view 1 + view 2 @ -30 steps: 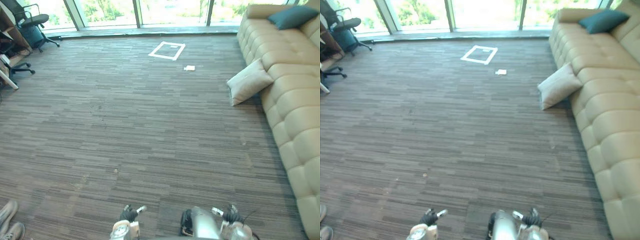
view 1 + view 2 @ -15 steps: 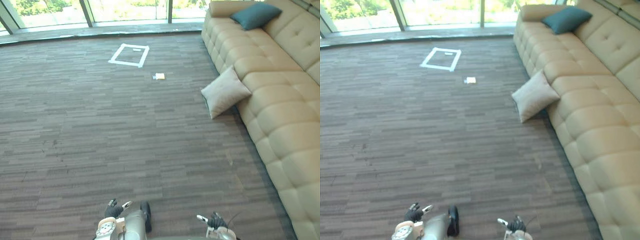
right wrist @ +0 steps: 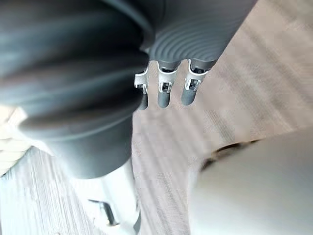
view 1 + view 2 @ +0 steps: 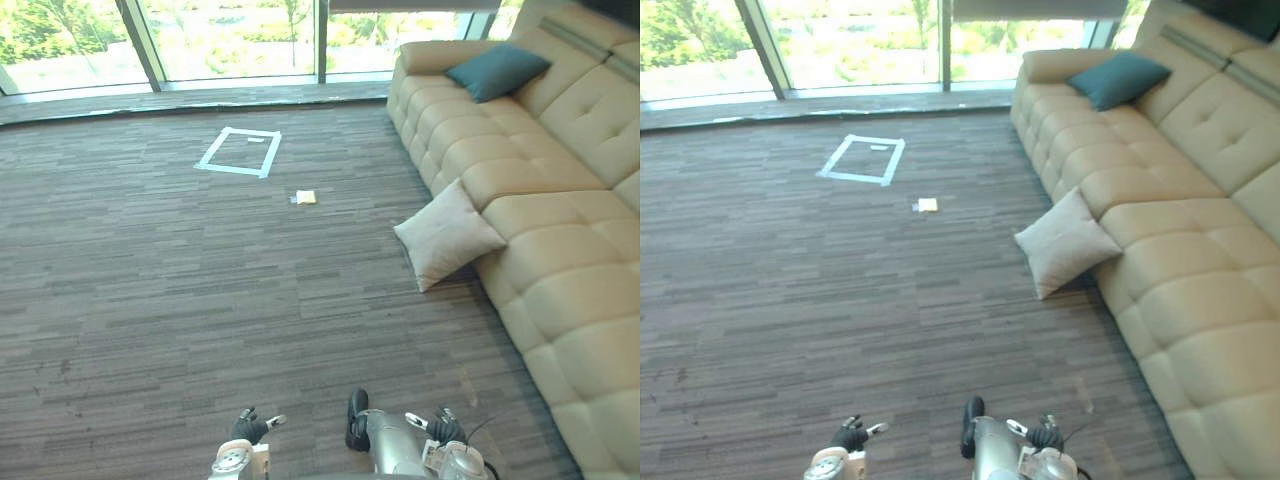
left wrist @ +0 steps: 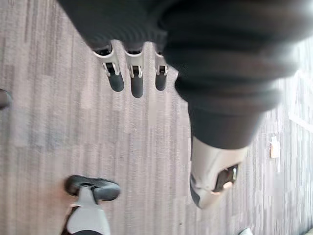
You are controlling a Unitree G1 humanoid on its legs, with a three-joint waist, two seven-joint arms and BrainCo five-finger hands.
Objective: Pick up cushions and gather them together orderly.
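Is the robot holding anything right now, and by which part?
Nothing is held. The left hand and the right hand are both open and empty; the beige cushion leans against the sofa, untouched.

Honestly, no readable text, numbers or brand marks anywhere here. Closest thing to a sign is the white tape rectangle point(image 4: 238, 152) on the carpet point(image 4: 150, 280), well apart from the sofa point(image 4: 560, 270). It has 1 short white strip point(image 4: 257, 140) inside, with no letters I can make out. The small pale card point(image 4: 305, 197) between that rectangle and the sofa is too tiny to read.
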